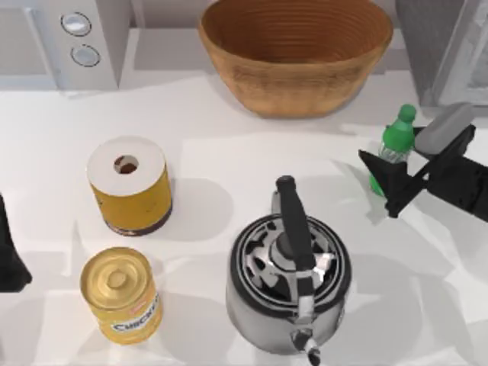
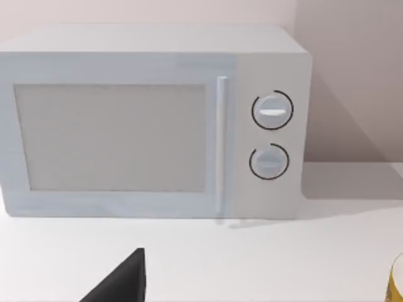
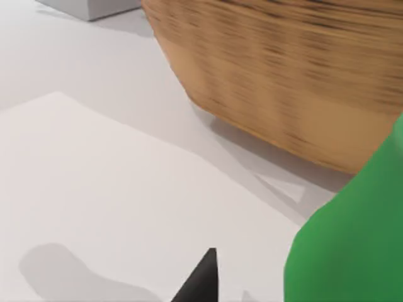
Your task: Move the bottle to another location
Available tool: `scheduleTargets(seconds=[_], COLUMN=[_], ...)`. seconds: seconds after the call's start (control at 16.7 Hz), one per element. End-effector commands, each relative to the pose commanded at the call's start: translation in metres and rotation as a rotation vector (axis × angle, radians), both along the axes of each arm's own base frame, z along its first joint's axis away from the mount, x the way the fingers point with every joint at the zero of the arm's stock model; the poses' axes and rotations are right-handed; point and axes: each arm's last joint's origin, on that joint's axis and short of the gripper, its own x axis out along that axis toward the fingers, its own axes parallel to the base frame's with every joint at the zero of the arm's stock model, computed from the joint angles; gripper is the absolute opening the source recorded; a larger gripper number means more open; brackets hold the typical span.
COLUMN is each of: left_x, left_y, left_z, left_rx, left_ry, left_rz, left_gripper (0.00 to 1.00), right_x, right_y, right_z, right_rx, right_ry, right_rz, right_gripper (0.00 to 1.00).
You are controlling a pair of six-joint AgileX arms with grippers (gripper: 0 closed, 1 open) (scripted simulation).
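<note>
The small green bottle (image 1: 398,137) stands upright at the right side of the table, in front of the basket. My right gripper (image 1: 377,184) reaches in from the right at the height of the bottle's lower half. It is open, with one black finger (image 1: 375,162) on the far side of the bottle and the other on the near side. In the right wrist view the bottle (image 3: 352,239) looms large and green beside one fingertip (image 3: 201,280), with a gap of table between them. My left gripper (image 1: 9,255) is parked at the table's left edge.
A steel kettle (image 1: 288,278) with a black handle stands left of the bottle, toward the front. A wicker basket (image 1: 296,53) sits at the back. Two yellow cans (image 1: 131,187) (image 1: 122,293) stand at the left. A white microwave (image 2: 151,123) fills the back left corner.
</note>
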Motion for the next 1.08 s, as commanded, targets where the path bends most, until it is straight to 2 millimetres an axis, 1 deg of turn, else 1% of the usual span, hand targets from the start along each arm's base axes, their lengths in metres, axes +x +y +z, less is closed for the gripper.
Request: scheduleTargets(seconds=[0.36, 0.42, 0.96, 1.08], left_x=[0.0, 0.0, 0.0, 0.0], left_y=[0.0, 0.0, 0.0, 0.0], left_z=[0.0, 0.0, 0.0, 0.0], left_rx=[0.0, 0.0, 0.0, 0.0], left_ry=[0.0, 0.0, 0.0, 0.0], left_rz=[0.0, 0.0, 0.0, 0.0], left_gripper=[1.0, 1.0, 1.0, 1.0], right_x=[0.0, 0.0, -0.0001, -0.0019], right_y=[0.0, 0.0, -0.0008, -0.0065], right_z=[0.0, 0.0, 0.0003, 0.0041], right_rx=[0.0, 0.0, 0.0, 0.0], right_ry=[0.0, 0.0, 0.0, -0.013], right_rz=[0.0, 0.0, -0.003, -0.023], right_gripper=[0.02, 0.0, 0.0, 0.0])
